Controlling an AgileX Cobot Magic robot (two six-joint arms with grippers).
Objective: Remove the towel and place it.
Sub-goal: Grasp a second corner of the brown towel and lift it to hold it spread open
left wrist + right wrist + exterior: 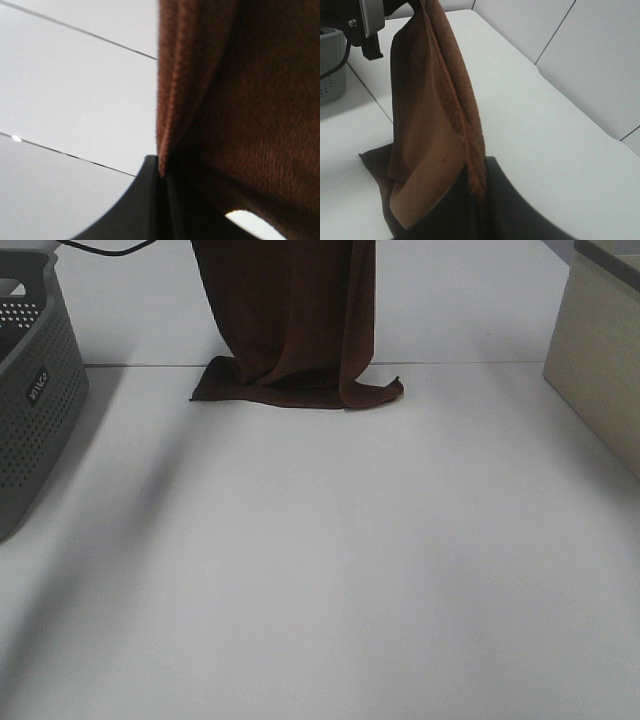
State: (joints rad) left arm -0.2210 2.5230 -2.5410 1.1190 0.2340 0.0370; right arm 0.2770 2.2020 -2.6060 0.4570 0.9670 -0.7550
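Note:
The dark brown towel (285, 310) hangs straight down from above the top of the exterior high view. Its lower end (300, 392) lies crumpled on the white table (350, 570). Neither gripper shows in that view. In the left wrist view my left gripper (160, 172) is shut on an upper edge of the towel (235, 100). In the right wrist view my right gripper (477, 200) is shut on another upper edge of the towel (435, 125), and the cloth stretches across to the left gripper (385, 15).
A grey perforated basket (30, 390) stands at the table's left edge. A beige box (600, 360) stands at the right edge. A black cable (100, 248) hangs in the air from my left arm.

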